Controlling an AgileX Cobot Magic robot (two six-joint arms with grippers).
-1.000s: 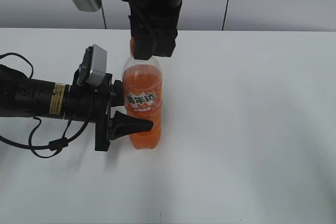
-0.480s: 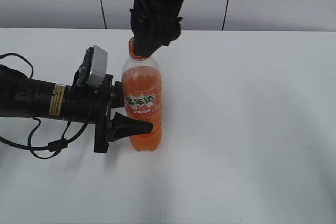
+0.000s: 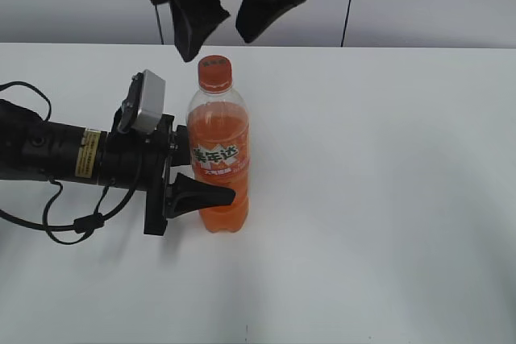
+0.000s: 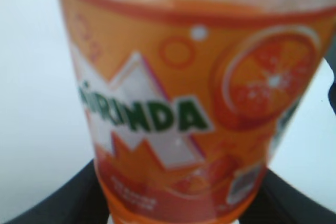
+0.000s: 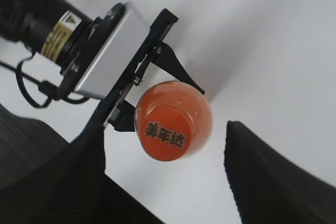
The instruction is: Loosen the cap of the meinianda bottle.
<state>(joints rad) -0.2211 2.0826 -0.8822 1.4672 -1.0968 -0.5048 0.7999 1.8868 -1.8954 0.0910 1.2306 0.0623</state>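
The meinianda bottle (image 3: 218, 155) is standing upright on the white table (image 3: 387, 199), left of centre in the exterior view, and is being clamped at its labelled lower body by the left gripper (image 3: 187, 168), which is reaching in horizontally from the left — its dark fingers (image 3: 203, 192) are pressed against the label. In the left wrist view the label (image 4: 184, 114) is filling the frame, slightly blurred. The cap (image 3: 215, 72) is sitting on the bottle's neck, uncovered. The right gripper (image 3: 228, 14) is being held just above the cap with its fingers spread wide apart and touching nothing — in the right wrist view the cap top (image 5: 167, 128) is seen between the two dark fingers (image 5: 268, 177).
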